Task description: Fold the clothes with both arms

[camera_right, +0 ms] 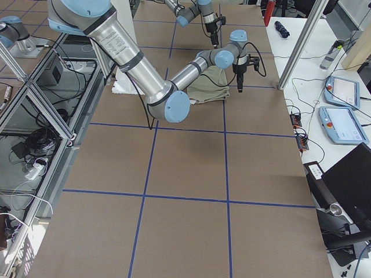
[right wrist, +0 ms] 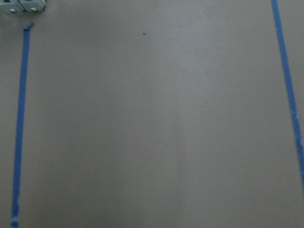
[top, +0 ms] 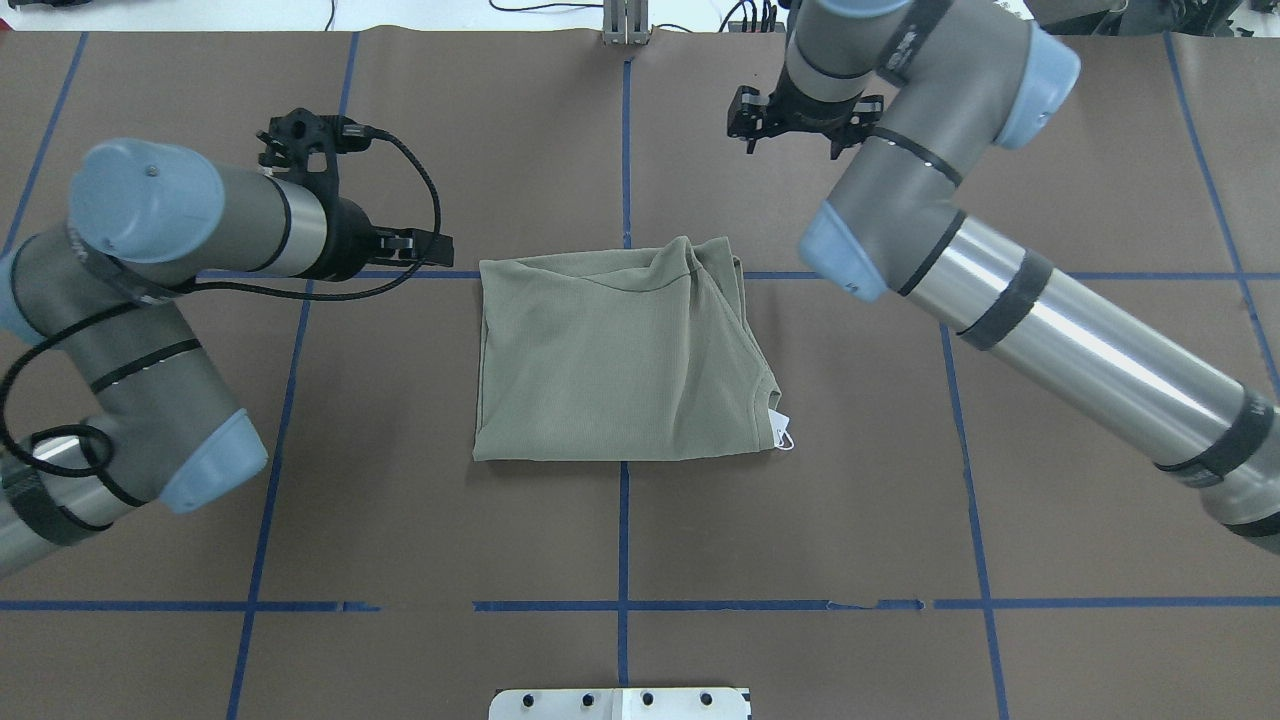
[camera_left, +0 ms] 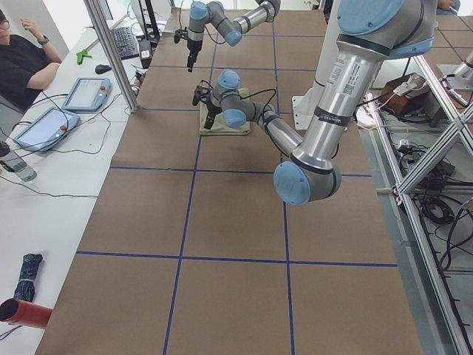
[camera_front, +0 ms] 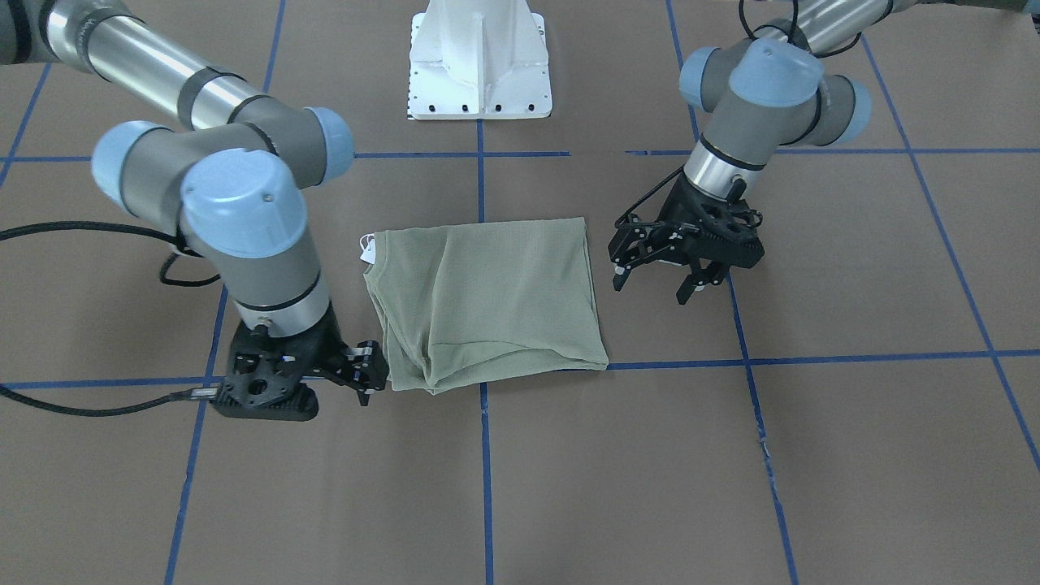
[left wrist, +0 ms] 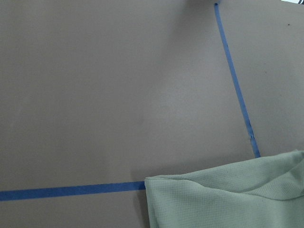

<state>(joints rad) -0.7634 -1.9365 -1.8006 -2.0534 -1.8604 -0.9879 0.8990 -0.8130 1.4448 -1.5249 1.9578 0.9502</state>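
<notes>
The sage-green shirt (camera_front: 496, 301) (top: 620, 370) lies folded into a rough rectangle at the table's middle. Its white hang tag (top: 780, 432) sticks out at the corner nearest the robot's right. My left gripper (camera_front: 656, 284) (top: 425, 245) is open and empty, hovering just outside the shirt's far corner on the robot's left. That corner (left wrist: 228, 199) shows at the bottom of the left wrist view. My right gripper (camera_front: 367, 375) (top: 792, 145) is open and empty, raised past the far corner on the robot's right. The right wrist view shows only bare table and tape.
Brown table covering with a grid of blue tape lines (top: 622, 520). The white pedestal base (camera_front: 479, 73) stands at the robot's edge. A side bench with tablets (camera_left: 85, 92), a metal post (camera_left: 111, 52) and a seated person (camera_left: 22, 59) runs along the far side.
</notes>
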